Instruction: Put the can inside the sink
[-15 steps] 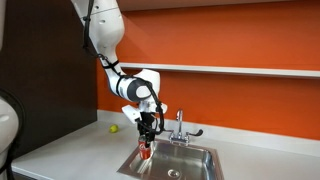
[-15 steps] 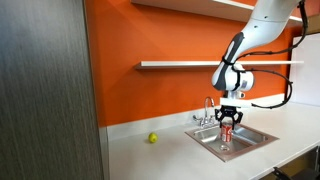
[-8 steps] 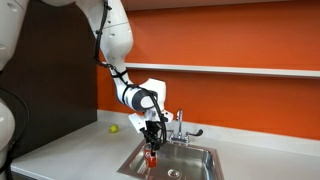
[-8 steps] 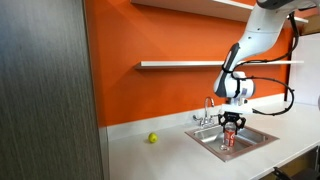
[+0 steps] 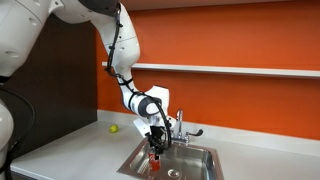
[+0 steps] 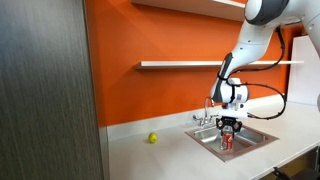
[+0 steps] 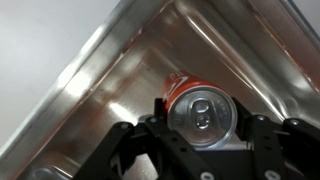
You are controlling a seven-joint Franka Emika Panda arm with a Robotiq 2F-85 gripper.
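Note:
The red can (image 7: 197,108) with a silver top sits between my gripper's (image 7: 199,125) black fingers, which are shut on its sides. In both exterior views the can (image 5: 154,161) (image 6: 226,141) hangs upright over the stainless-steel sink (image 5: 198,156) (image 6: 255,140). I cannot tell whether the can touches the basin floor. The wrist view shows the shiny sink walls (image 7: 110,70) around and below the can. The gripper (image 5: 154,152) (image 6: 227,131) points straight down from the arm.
A chrome two-handled faucet (image 5: 179,128) (image 6: 206,112) stands at the back of the sink, close to the arm. A small yellow-green ball (image 5: 113,128) (image 6: 153,138) lies on the white counter (image 6: 160,155) by the orange wall. A shelf (image 6: 180,65) runs above.
The gripper has lowered the can toward the sink basin and shifted slightly along it. The arm has bent lower over the sink.

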